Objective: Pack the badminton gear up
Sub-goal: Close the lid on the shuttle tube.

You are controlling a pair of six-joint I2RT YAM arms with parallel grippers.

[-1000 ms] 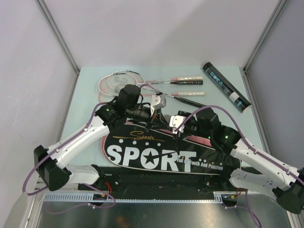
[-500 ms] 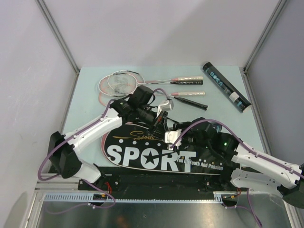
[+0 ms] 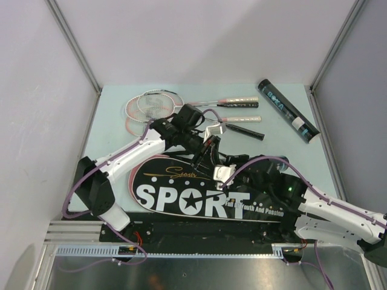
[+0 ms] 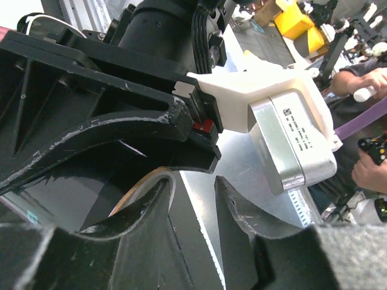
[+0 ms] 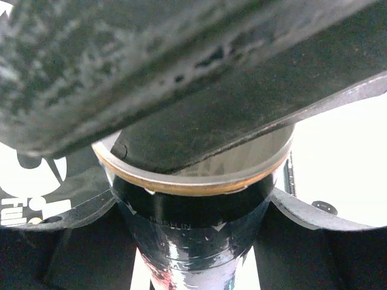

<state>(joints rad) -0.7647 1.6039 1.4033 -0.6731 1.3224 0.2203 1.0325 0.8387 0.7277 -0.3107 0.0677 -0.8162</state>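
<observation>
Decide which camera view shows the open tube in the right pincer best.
Right wrist view: the open tube fills the frame, clamped in the right pincer, its pale inner wall showing. Left wrist view catches only what looks like an arc of its rim. In the top view the arms hide it.

- From above I can't read the left gripper (image 3: pixel 211 150) or the right gripper (image 3: pixel 219 175): both sit in a dark tangle, too small to tell.
- In the right wrist view, a blurred black bar (image 5: pixel 181 78) hides the tube (image 5: pixel 193 223) mouth, and the tube's lower end runs off frame.
- The left arm (image 3: pixel 136 151) hides part of the racket heads (image 3: pixel 145 104).
</observation>
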